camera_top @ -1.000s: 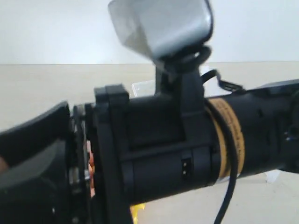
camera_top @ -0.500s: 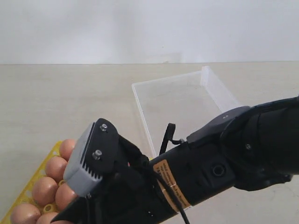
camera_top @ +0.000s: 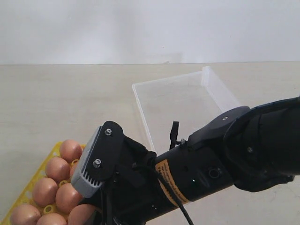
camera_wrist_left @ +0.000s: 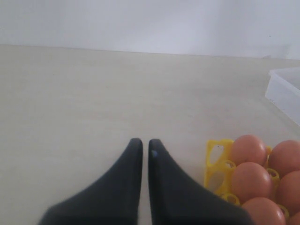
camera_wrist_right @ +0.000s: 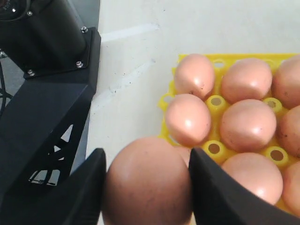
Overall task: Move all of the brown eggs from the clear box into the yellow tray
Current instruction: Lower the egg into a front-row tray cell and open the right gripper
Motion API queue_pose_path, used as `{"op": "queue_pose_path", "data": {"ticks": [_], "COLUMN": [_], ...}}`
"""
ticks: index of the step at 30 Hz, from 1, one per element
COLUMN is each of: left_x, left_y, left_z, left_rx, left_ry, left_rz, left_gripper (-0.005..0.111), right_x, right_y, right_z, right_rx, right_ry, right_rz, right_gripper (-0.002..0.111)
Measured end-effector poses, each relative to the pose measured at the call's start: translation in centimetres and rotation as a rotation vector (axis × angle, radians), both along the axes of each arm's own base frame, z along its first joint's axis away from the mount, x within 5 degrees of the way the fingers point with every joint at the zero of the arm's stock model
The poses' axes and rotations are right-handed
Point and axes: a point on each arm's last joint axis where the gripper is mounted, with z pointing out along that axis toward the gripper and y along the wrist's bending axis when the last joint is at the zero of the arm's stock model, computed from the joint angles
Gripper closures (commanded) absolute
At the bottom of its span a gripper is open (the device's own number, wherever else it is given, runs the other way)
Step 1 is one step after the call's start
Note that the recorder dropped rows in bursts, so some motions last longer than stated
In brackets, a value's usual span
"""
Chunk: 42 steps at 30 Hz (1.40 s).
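Outside view: the right arm (camera_top: 206, 171) reaches past the seemingly empty clear box (camera_top: 187, 98) to the yellow tray (camera_top: 26, 191) of brown eggs (camera_top: 70, 150); left wrist: left tool (camera_wrist_left: 145, 143) pressed nearly together, idle over the desk (camera_wrist_left: 70, 93); right wrist: right tool (camera_wrist_right: 146, 161) pinching an egg (camera_wrist_right: 145, 192) above the tray's edge, probably ready for seating.

Your backdrop's a plain beige tabletop (camera_top: 56, 103) (a bit scuffed up close) meeting a bare white wall (camera_top: 140, 28); light's soft and even.
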Motion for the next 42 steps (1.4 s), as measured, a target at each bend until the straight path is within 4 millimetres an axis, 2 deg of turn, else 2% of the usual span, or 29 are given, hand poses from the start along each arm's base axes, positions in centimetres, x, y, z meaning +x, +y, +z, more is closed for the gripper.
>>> {"op": "queue_pose_path", "data": {"ticks": [11,16,20,25,42], "left_x": [0.0,0.0,0.0,0.0,0.0], "left_y": [0.0,0.0,0.0,0.0,0.0], "left_z": [0.0,0.0,0.0,0.0,0.0], "left_rx": [0.0,0.0,0.0,0.0,0.0], "left_ry": [0.0,0.0,0.0,0.0,0.0], "left_rz": [0.0,0.0,0.0,0.0,0.0], "left_gripper": [0.103,0.103,0.103,0.103,0.103], "right_x": [0.1,0.8,0.4,0.7,1.0], "right_y": [-0.2,0.0,0.2,0.2,0.5], "right_z": [-0.3,-3.5,-3.6,-4.9,-4.9], "right_rx": [-0.038,-0.136,-0.112,-0.149,-0.116], "right_ry": [-0.066,-0.071,-0.041,-0.022,0.026], "right_rz": [0.032,0.048,0.087,0.071,-0.005], "right_gripper": [0.108,0.108,0.108,0.108,0.108]}}
